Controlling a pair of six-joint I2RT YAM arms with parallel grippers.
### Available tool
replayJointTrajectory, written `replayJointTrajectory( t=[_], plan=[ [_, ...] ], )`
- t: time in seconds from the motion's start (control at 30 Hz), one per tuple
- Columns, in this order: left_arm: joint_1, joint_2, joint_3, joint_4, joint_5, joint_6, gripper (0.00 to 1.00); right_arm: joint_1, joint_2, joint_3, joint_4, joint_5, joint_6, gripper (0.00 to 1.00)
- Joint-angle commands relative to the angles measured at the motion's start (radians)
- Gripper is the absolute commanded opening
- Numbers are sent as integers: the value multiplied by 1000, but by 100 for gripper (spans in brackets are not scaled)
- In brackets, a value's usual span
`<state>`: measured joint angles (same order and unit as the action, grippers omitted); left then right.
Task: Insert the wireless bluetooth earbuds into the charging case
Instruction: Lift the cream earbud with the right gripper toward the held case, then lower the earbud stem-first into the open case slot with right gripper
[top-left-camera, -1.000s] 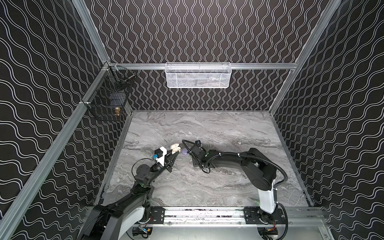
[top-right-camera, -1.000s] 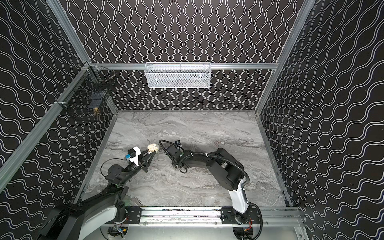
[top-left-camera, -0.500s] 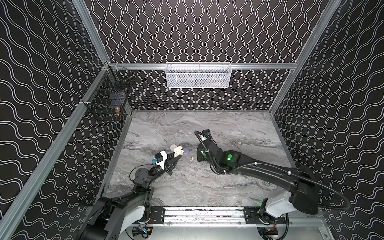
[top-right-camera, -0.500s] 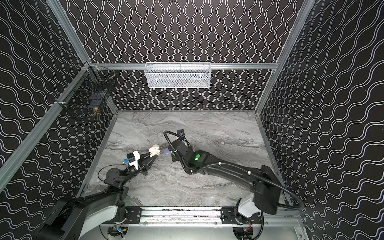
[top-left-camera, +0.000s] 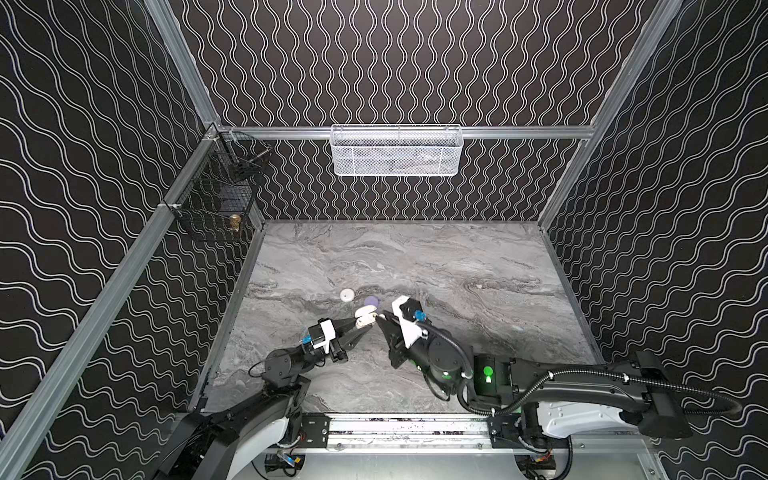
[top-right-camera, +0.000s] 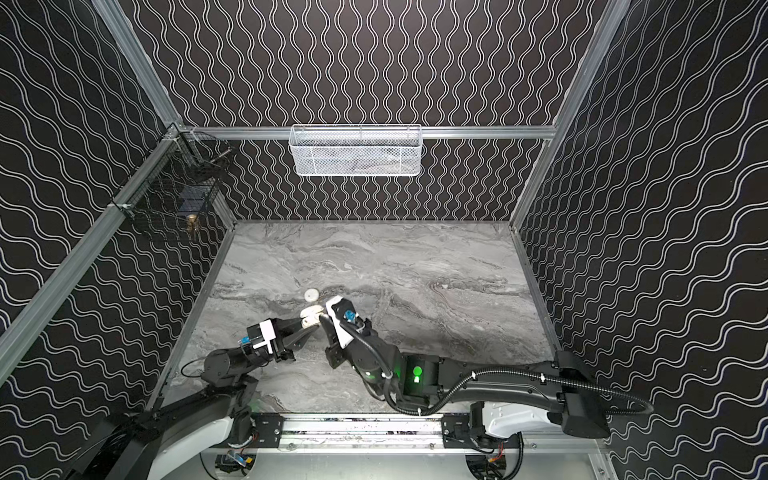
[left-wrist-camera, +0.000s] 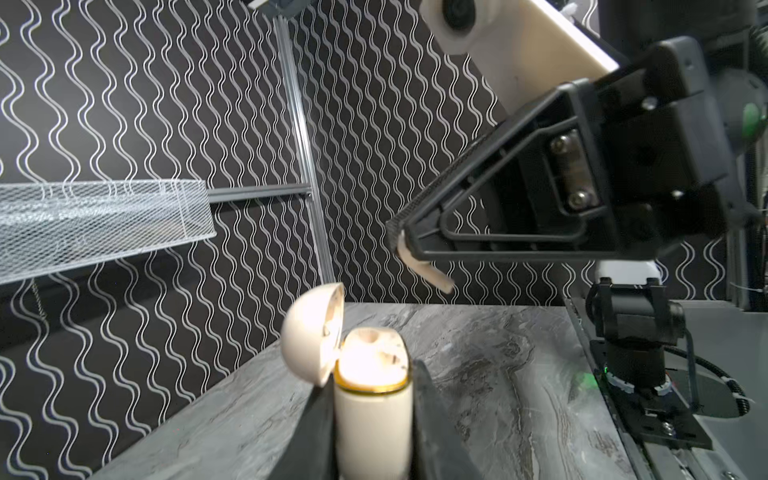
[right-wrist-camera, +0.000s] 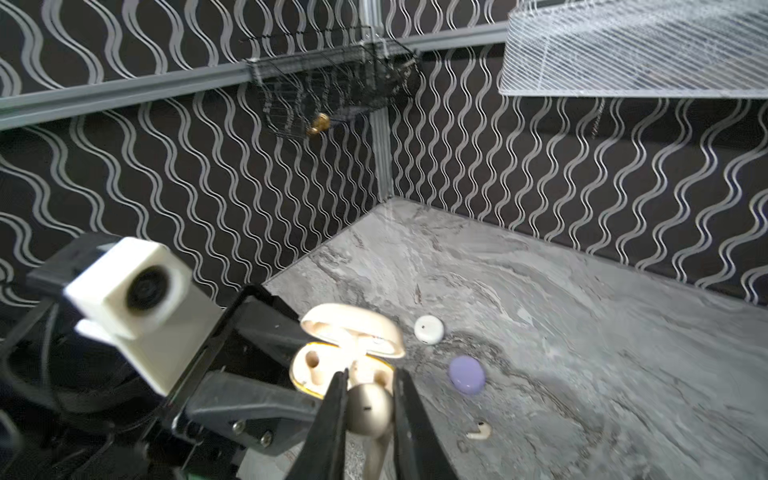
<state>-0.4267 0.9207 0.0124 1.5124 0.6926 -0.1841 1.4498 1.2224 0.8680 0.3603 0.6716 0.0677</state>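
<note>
A little left of the middle of the table (top-left-camera: 457, 257) | left gripper (top-left-camera: 360, 325) is clamping the open cream case (left-wrist-camera: 374, 403) | right gripper (top-left-camera: 380, 318) is pinching a cream earbud (right-wrist-camera: 370, 409) just beside it

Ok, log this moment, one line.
left gripper: shut on open cream charging case | right gripper: shut on cream earbud, not inserted | table: white case, lilac case, loose earbud

Three charging cases: a cream case (right-wrist-camera: 345, 353) clamped in the left gripper (left-wrist-camera: 374, 399), with a white case (right-wrist-camera: 429, 329) and a lilac case (right-wrist-camera: 466, 375) just beyond its tips. Two earbuds: one earbud (right-wrist-camera: 370, 409) pinched in the right gripper (right-wrist-camera: 371, 376), and a loose earbud (right-wrist-camera: 478, 431) beside it. Two baskets hang far beyond both: a white mesh basket (top-left-camera: 395, 151) and a black wire basket (top-left-camera: 216, 195).
</note>
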Motion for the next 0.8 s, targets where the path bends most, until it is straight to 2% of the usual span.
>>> replayJointTrajectory(
  t=[0.0, 0.13, 0.3, 0.43, 0.77],
  plan=[
    [-14, -23, -2, 38, -13, -14, 0, 32, -19, -57, 274, 4, -162, 13],
    [-26, -25, 3, 38, -13, -19, 0, 43, -12, -113, 415, -6, -232, 14],
    [-30, -23, 6, 37, -2, -18, 0, 42, 28, -118, 507, -36, -298, 15],
    [-32, -31, 2, 37, -6, -11, 0, 31, 72, -122, 600, -2, -345, 16],
    [-32, -25, 7, 37, -2, -18, 0, -42, 110, -170, 672, -88, -300, 15]
  ],
)
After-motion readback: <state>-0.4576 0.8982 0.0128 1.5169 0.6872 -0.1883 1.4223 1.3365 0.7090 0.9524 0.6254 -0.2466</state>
